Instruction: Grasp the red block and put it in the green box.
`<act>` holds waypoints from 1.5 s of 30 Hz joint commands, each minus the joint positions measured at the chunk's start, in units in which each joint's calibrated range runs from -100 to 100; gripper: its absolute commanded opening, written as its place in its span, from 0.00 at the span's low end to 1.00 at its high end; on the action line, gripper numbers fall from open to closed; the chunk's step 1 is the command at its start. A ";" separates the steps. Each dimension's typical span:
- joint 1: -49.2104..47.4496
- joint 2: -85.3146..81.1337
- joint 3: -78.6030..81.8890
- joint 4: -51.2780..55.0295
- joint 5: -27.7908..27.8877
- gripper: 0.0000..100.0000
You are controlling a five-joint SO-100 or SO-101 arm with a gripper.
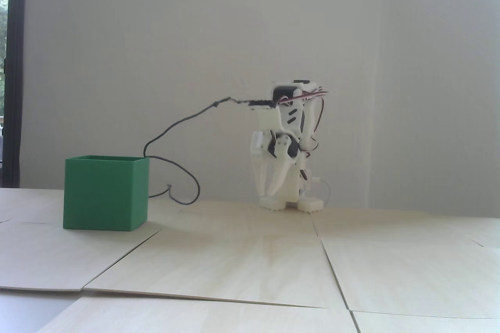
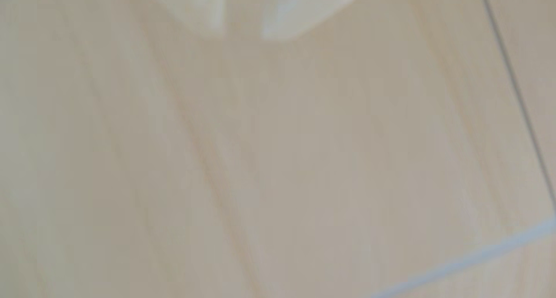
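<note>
Green box (image 1: pixel 105 192) sits well left of gripper (image 1: pixel 266 194).

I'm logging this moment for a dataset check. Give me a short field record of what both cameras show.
arm: folded low at the table's far side, fixed view
gripper: points down, fingertips near the table, a narrow gap between them, nothing held
green box: upright on the table, left of the arm, apart from it, top open
red block: not seen in either view
black cable: runs from the arm to behind the box
wrist view: blurred; two fingers above bare wood
</note>
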 commanded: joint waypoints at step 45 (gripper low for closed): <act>-2.84 -52.88 27.41 27.73 -0.31 0.02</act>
